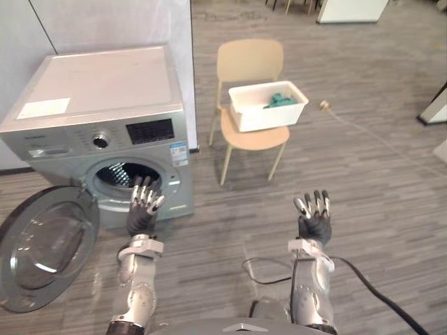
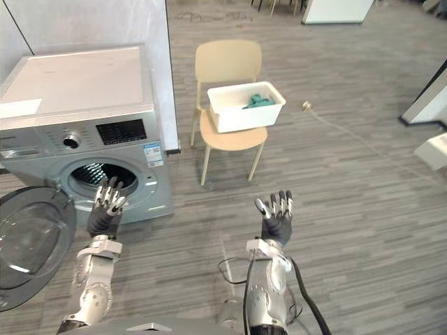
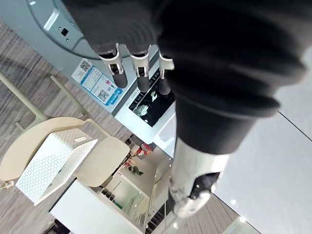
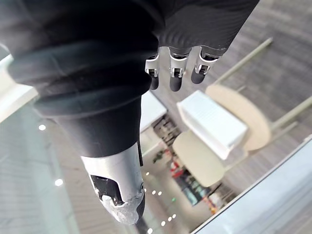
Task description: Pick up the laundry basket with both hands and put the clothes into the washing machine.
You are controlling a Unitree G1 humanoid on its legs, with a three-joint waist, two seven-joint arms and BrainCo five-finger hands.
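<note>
A white laundry basket point(image 1: 267, 106) with teal clothes point(image 1: 281, 100) in it sits on the seat of a beige chair point(image 1: 252, 112). To the chair's left stands a silver washing machine point(image 1: 98, 129) with its round door point(image 1: 42, 246) swung open toward me. My left hand point(image 1: 143, 206) is raised in front of the drum opening, fingers straight and empty. My right hand point(image 1: 314, 218) is held up over the floor, well short of the chair, fingers straight and empty. The basket point(image 3: 51, 163) also shows in the left wrist view and the basket point(image 4: 212, 123) in the right wrist view.
A grey partition wall point(image 1: 119, 24) stands behind the washing machine. A thin cord point(image 1: 370, 136) runs across the wooden floor to the right of the chair. White furniture point(image 1: 351, 10) stands far back.
</note>
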